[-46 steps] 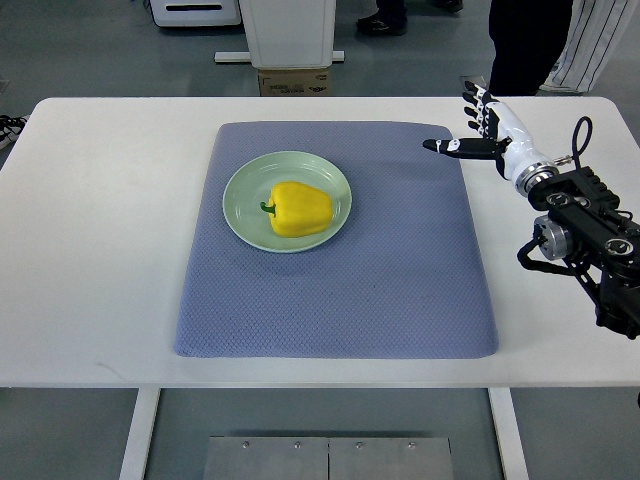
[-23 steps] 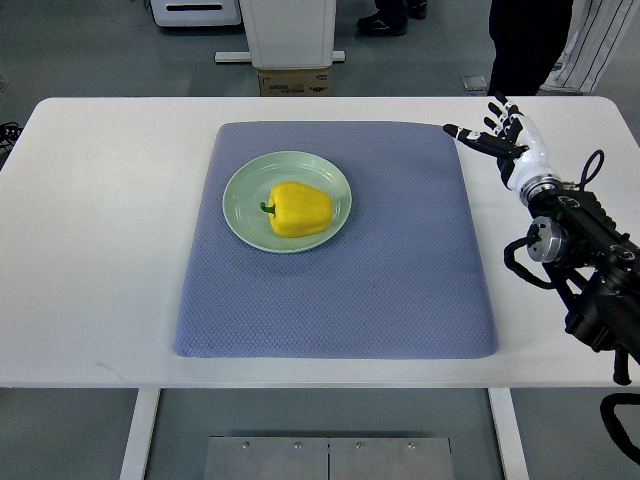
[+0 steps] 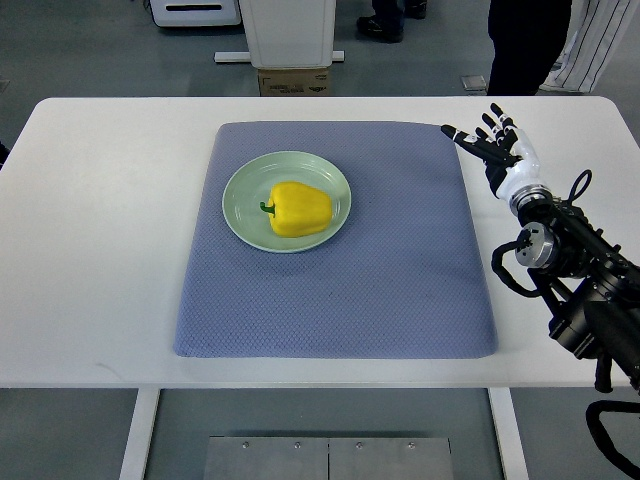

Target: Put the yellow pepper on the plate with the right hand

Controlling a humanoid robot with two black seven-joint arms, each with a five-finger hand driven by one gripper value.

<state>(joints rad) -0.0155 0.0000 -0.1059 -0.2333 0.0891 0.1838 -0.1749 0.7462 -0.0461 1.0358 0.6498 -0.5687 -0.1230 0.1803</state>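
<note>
A yellow pepper (image 3: 299, 209) with a green stem lies on its side on the pale green plate (image 3: 243, 179), which sits on the blue-grey mat (image 3: 380, 270). My right hand (image 3: 495, 145) is off the mat's far right corner, well to the right of the plate. Its fingers are spread and hold nothing. The right arm (image 3: 575, 275) comes in along the right edge. The left arm does not show.
The white table (image 3: 100, 220) carries the mat. Beyond its far edge stand a white pedestal (image 3: 290, 30) with a cardboard box, and a person's legs (image 3: 525, 40) at the back right.
My right hand has drawn back to the right, off the mat's corner, and turned so its fingers point away and up. The pepper and plate have not moved.
</note>
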